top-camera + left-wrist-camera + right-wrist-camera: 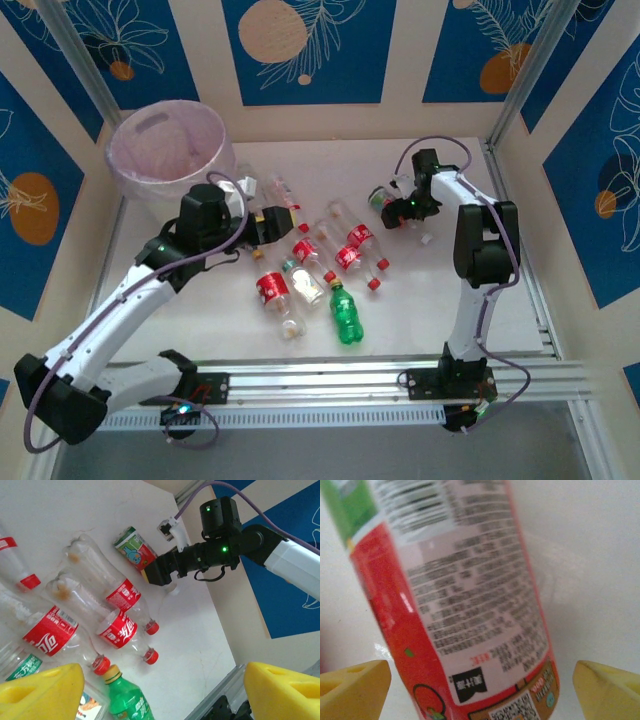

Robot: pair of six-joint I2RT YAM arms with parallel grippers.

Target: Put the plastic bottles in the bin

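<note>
Several plastic bottles lie scattered across the white table, most with red labels and red caps (272, 288) (348, 256) (50, 631) (118, 629), plus a green one (346, 314) (126, 703). The pale pink bin (165, 150) stands at the far left. My left gripper (274, 229) (160, 695) hangs open above the left side of the pile, nothing between its yellow fingers (40, 690). My right gripper (386, 201) (153, 573) (480, 690) is open and straddles a bottle with a red and green label (379, 196) (134, 547) (470, 605) lying at the far right of the group.
Blue and cream patterned walls close in the table at the back and sides. An aluminium rail (330, 382) runs along the near edge. A white-labelled bottle (306, 286) lies among the red ones. Bare white table (470, 320) lies to the right of the pile.
</note>
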